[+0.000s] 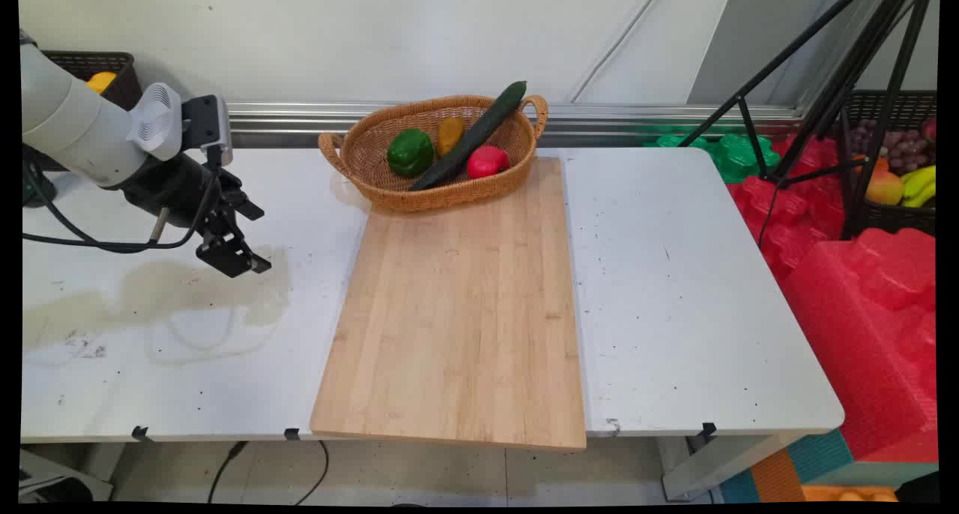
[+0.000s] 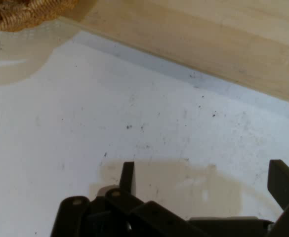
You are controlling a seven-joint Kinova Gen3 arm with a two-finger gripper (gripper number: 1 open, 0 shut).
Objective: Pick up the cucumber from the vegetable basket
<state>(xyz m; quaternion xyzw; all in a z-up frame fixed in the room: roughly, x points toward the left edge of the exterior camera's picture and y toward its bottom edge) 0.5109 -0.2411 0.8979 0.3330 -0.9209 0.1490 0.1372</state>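
Observation:
My gripper (image 1: 251,237) hangs low over the white table (image 1: 674,289) at the left, open and empty. In the hand view the gripper (image 2: 206,177) shows bare table between its two spread fingers. A wooden cutting board (image 1: 464,304) lies to its right, its edge (image 2: 223,44) crossing the hand view's top. At the board's far end a wicker basket (image 1: 374,188) holds a green pepper (image 1: 410,152), a long dark cucumber (image 1: 472,134), a red pepper (image 1: 487,161) and a yellowish piece (image 1: 449,133). A corner of the basket (image 2: 20,12) shows in the hand view.
A black tripod (image 1: 824,79) stands at the right. Red and green foam shapes (image 1: 861,274) and a dark crate of fruit (image 1: 899,169) lie beyond the table's right edge. Another dark crate (image 1: 105,79) sits at the back left.

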